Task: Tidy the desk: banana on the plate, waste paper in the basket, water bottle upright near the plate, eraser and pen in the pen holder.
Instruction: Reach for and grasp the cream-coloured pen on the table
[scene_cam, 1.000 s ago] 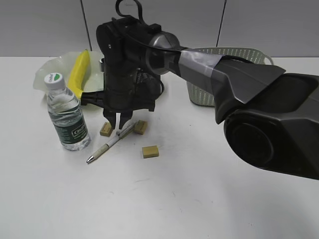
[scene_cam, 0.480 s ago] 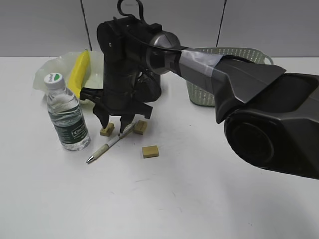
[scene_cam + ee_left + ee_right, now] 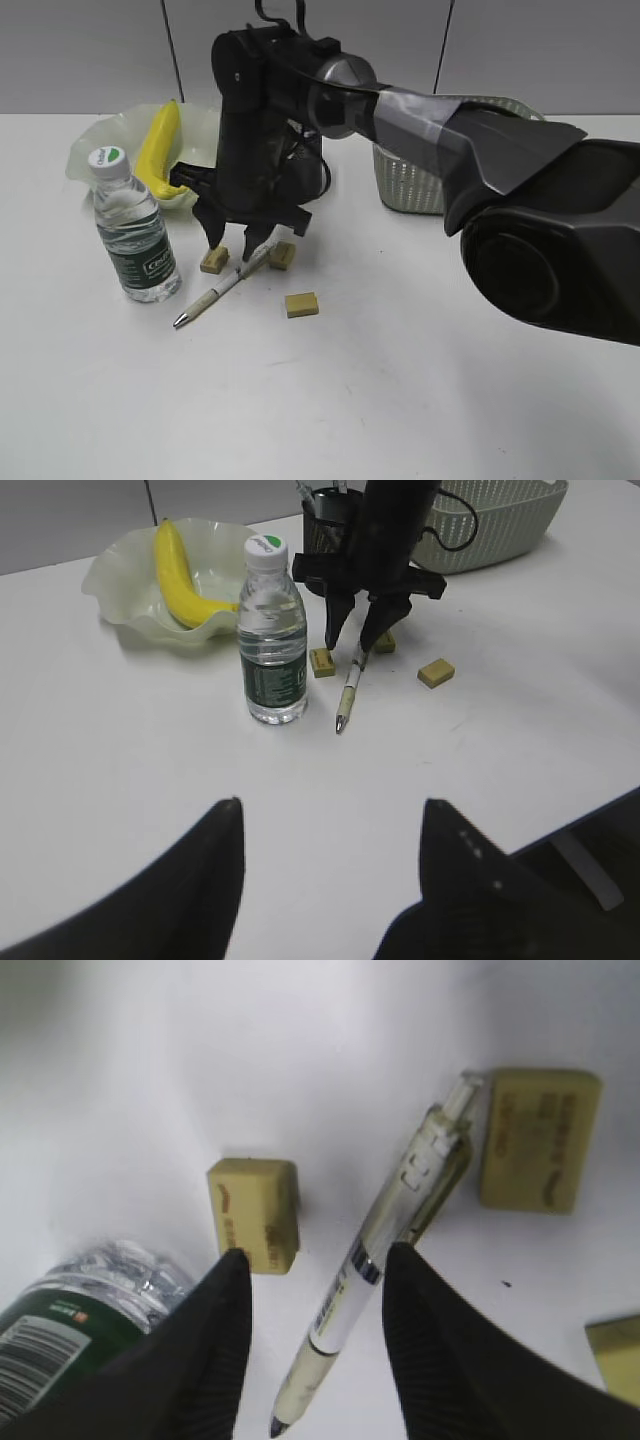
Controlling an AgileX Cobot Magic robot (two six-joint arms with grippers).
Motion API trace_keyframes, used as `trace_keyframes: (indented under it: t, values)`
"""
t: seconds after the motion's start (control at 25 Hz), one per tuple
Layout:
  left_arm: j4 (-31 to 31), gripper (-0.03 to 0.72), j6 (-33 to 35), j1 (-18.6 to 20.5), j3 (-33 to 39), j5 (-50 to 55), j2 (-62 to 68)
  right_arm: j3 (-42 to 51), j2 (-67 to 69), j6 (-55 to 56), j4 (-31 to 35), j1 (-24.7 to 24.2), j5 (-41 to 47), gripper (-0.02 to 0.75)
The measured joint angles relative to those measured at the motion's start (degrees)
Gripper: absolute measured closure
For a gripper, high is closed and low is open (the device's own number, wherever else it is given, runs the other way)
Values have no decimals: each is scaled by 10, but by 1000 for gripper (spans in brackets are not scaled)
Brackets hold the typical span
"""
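My right gripper [image 3: 232, 243] hangs open just above the white pen [image 3: 222, 288], which lies flat on the desk [image 3: 400, 400]. In the right wrist view its jaws [image 3: 318, 1255] straddle the pen [image 3: 400, 1195] without touching it. Three tan erasers lie around the pen [image 3: 213, 261] [image 3: 283, 254] [image 3: 301, 304]. The water bottle [image 3: 135, 235] stands upright left of the pen. The banana [image 3: 160, 148] lies in the plate [image 3: 92, 150]. The pen holder [image 3: 325, 505] shows behind the arm. My left gripper [image 3: 332, 810] is open and empty over bare desk. The waste paper is out of view.
The light grey basket [image 3: 405, 185] stands at the back right, partly behind the right arm. The right arm's thick body crosses the right half of the exterior view. The desk's front edge [image 3: 560, 820] shows in the left wrist view.
My right gripper has shifted a little over the pen and its jaws have spread. The pen and erasers have not moved.
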Motion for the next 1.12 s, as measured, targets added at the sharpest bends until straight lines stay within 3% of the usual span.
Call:
trace_keyframes:
  t: [0.76,1.12]
  values:
    - [0,279,0,0,0,0,0,5,-12,26,31,-10,0,393]
    - [0,287,0,0,0,0,0,81,-49,26,17,-12,0,395]
